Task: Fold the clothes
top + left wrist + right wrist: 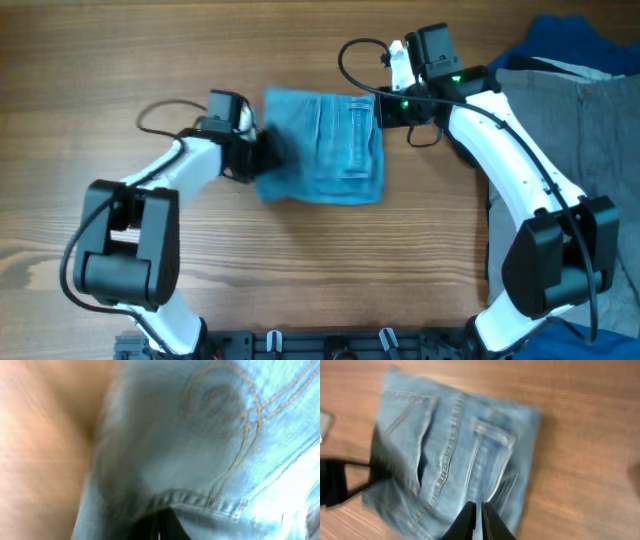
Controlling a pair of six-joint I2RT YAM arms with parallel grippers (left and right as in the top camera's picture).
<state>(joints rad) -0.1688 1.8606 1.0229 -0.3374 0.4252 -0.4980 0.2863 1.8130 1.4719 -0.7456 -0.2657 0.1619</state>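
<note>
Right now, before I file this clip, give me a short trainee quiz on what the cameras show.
1. True or false: the jeans lie spread at full length.
2. What sits at the wooden table's right edge? A) a heap of garments B) a box C) a plate
3. Which end effector is at the jeans' edge farthest from that heap?
Key: 1 false, they are folded into a compact rectangle; 2 A; 3 the left end effector.
</note>
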